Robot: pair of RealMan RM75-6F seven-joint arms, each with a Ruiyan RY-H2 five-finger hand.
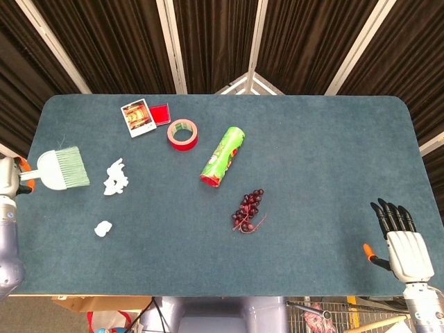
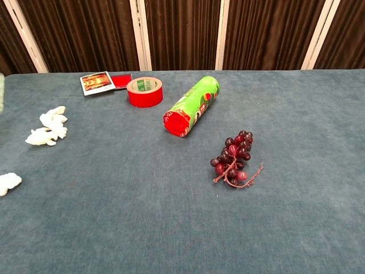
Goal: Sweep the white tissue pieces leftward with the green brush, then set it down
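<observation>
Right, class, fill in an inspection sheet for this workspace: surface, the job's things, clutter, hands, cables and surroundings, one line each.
Surface: blue-grey carpeted table, rounded corners.
Job's things: green brush near the table's left edge, bristles pointing right; larger tissue clump just right of it, not touching; small tissue piece nearer the front edge.
Clutter: red tape roll, green can lying on its side, grapes, picture card beside a red card.
Hands: left hand at the left edge holds the brush handle; right hand over the front right corner, holds nothing, fingers apart.
Cables: nothing seen on the table.
Surroundings: dark curtains with white poles.
</observation>
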